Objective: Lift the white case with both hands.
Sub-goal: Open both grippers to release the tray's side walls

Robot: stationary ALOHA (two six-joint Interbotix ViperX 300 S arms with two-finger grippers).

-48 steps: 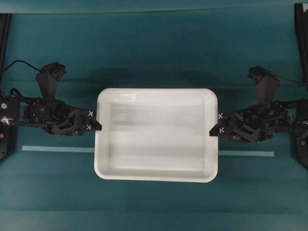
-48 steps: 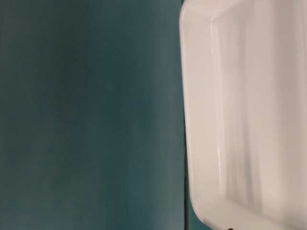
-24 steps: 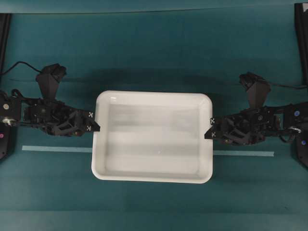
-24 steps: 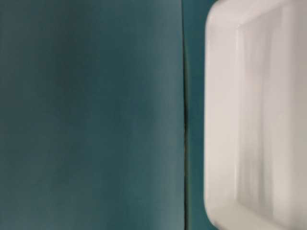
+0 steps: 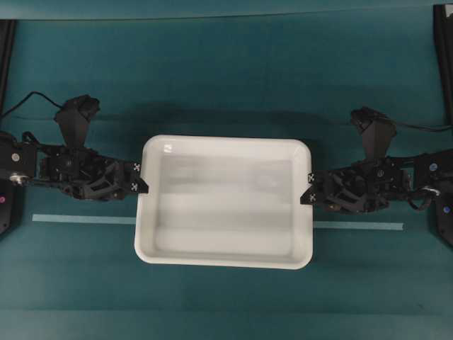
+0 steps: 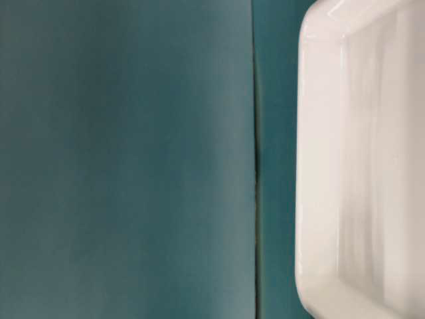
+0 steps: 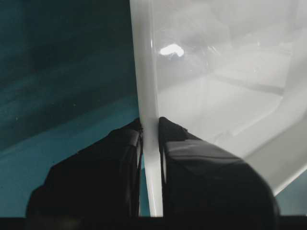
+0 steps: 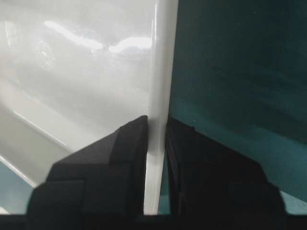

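So in the overhead view, over at 9 o'clock you've got the left gripper [image 5: 144,178] coming in from the side, jaws clamped on the left rim of the white case [image 5: 224,202]. The left wrist view shows it pretty clearly: one finger [image 7: 103,167] sits outside the thin white wall, the other inside, and the rim is pinched right between them.

The case itself sits about dead center on the teal bench [image 5: 226,71], long side running 9 to 3 o'clock, nothing in it that I can see, just some glare on the flat bottom. A thin pale tape strip [image 5: 85,219] runs across the bench and passes under the case's lower half, poking out at both ends.

Over at 3 o'clock the right gripper [image 5: 309,188] mirrors it, jaws squeezed onto the right rim. In the right wrist view a finger [image 8: 110,163] is on the inner side and its partner on the outer side, wall sandwiched tight.

The table-level view only catches a blurry chunk of the case against teal; can't tell from it whether the bottom is touching the bench.
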